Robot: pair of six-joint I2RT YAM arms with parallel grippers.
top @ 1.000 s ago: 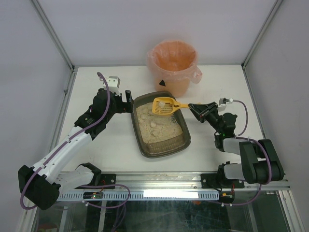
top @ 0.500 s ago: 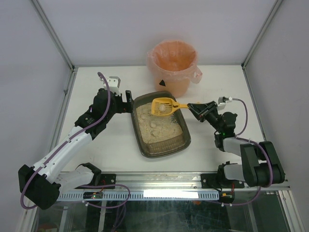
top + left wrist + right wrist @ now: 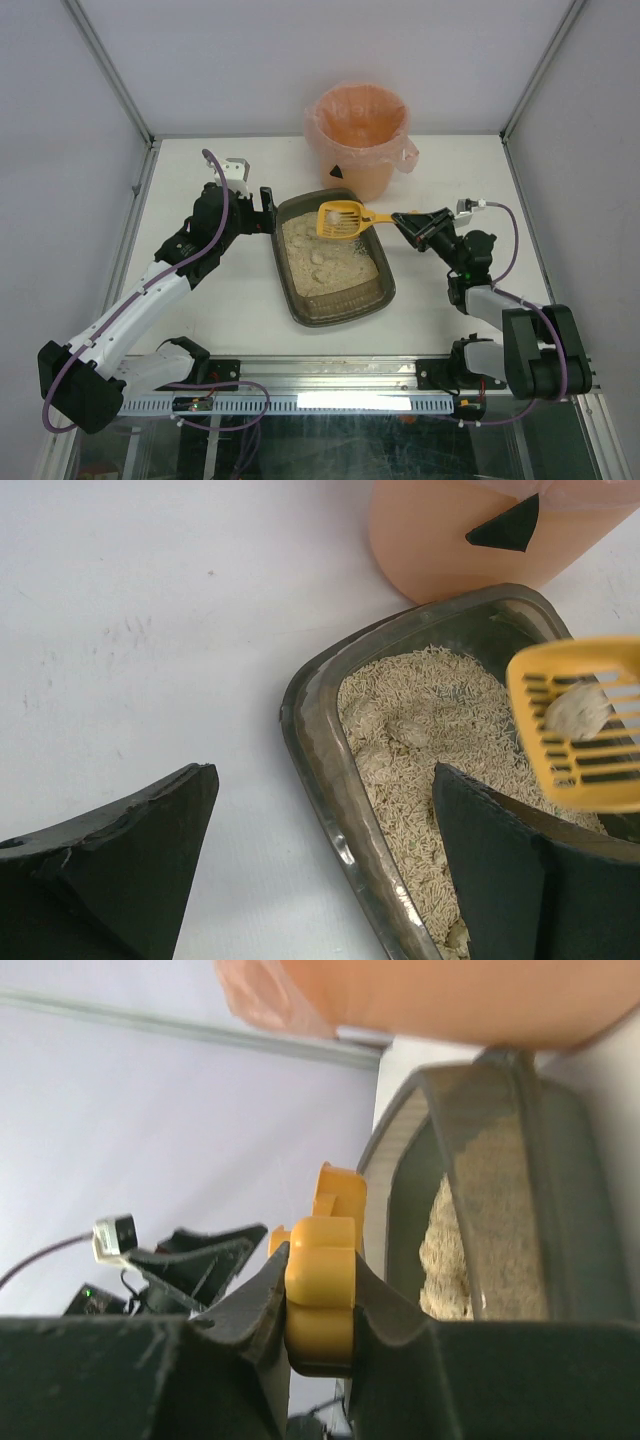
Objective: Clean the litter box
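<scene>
The litter box [image 3: 282,272] is a dark tray of beige litter at the middle of the table. My left gripper [image 3: 268,212] is open. Its two fingers stand either side of the box's far left rim [image 3: 330,780], one over the table and one over the litter. My right gripper [image 3: 405,221] is shut on the handle [image 3: 320,1290] of a yellow slotted scoop [image 3: 340,218]. The scoop [image 3: 585,735] hangs over the far end of the box with a pale clump [image 3: 578,710] lying in it.
An orange-pink bag-lined bucket [image 3: 358,130] stands just beyond the box's far end, with a black triangle marked on its side [image 3: 505,528]. Several clumps lie in the litter [image 3: 320,258]. White walls and metal posts enclose the table on three sides.
The scoop has risen slightly and edged toward the bucket with the clump still in it. The right wrist has hardly shifted sideways. The left arm has not moved.
</scene>
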